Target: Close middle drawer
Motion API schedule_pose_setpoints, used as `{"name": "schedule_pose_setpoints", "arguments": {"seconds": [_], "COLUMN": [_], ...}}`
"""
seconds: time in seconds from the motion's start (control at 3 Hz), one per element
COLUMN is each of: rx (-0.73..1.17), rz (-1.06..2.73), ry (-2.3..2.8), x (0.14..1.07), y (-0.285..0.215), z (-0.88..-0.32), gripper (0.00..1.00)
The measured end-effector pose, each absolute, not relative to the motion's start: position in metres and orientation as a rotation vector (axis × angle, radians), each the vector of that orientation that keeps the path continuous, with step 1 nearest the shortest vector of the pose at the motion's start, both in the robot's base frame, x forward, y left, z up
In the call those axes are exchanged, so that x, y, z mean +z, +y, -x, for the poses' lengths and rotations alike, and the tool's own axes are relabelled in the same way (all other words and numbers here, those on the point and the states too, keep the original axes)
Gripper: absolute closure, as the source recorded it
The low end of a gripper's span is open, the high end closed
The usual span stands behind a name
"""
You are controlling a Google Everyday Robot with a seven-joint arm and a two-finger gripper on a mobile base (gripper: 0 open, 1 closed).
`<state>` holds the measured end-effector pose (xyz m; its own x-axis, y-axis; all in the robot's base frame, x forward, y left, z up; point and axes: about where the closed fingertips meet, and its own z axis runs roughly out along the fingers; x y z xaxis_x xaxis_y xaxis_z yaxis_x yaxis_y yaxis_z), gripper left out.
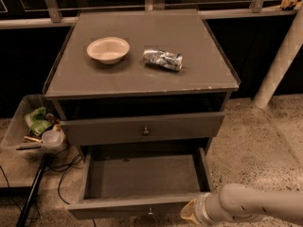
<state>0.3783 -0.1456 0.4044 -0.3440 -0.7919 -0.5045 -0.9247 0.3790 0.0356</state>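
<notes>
Speckled floor [255, 145] | wide dark-grey wooden middle drawer [142, 176] pulled open | my gripper [189, 213] at its front's right end, grip hidden from view.

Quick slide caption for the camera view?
Middle drawer open, gripper by the right end of its front; bowl and crushed can on the cabinet top.

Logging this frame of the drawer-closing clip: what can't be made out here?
1. Camera view: whether the gripper, at the middle drawer's front right corner, touches it. The bottom edge crops the gripper.
2. The drawer's knob, small and blurry.
3. The top drawer interior, shadowed under the cabinet top.
4. Items in the bin at left, too small to name.
</notes>
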Motion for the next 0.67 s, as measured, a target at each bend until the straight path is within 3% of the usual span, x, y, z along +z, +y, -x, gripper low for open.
{"name": "schedule_pose_setpoints", "arguments": {"seconds": [0.67], "rx": [0.445], "rz": [1.486], "ry": [2.238], "x": [0.4044], "y": [-0.1456], "z": [-0.3782], "gripper": [0.35]}}
